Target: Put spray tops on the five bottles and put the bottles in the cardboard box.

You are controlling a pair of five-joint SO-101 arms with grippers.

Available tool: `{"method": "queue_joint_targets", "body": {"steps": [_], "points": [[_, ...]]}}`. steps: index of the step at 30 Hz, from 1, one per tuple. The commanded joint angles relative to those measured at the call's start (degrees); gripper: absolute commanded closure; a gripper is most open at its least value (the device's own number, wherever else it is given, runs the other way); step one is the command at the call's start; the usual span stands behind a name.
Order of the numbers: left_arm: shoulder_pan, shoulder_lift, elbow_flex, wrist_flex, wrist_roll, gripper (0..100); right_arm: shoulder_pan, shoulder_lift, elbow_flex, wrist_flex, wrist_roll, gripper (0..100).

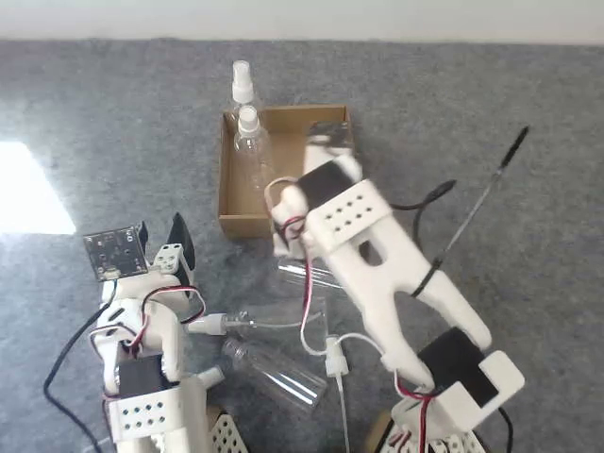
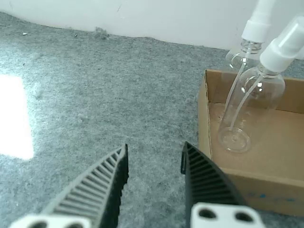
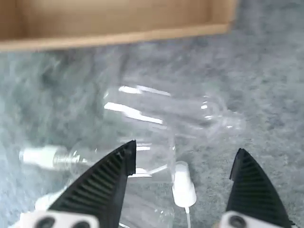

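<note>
The cardboard box [image 1: 226,184] lies at the table's middle back. One clear bottle with a white spray top [image 1: 250,142] stands in its left part, and a second capped bottle [image 1: 243,87] stands at its far left corner. In front of the box lie a bare bottle [image 3: 166,111], a capped bottle [image 1: 255,321], another bare bottle [image 1: 278,377] and a loose spray top [image 3: 183,183]. My right gripper [image 3: 180,161] hangs open over the lying bottles and the loose top. My left gripper [image 2: 154,178] is open above bare carpet left of the box [image 2: 256,175].
Grey carpet covers the table. My right arm [image 1: 377,264] stretches from the front right up to the box's front wall. A black cable tie's long tail sticks up off my right arm. A bright patch of light [image 1: 28,198] falls at the left edge.
</note>
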Motion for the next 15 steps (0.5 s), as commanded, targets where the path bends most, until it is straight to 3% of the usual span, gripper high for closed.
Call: {"method": "queue_joint_targets", "body": {"steps": [1,15], "points": [[-0.18,-0.26,-0.57,-0.18,-0.44,83,-3.38,-3.74,-1.67,-0.04,3.16,71.3],[-0.18,-0.26,-0.57,-0.18,-0.44,83,-5.58,-3.56,6.95,-15.16,14.86,71.2]]}}
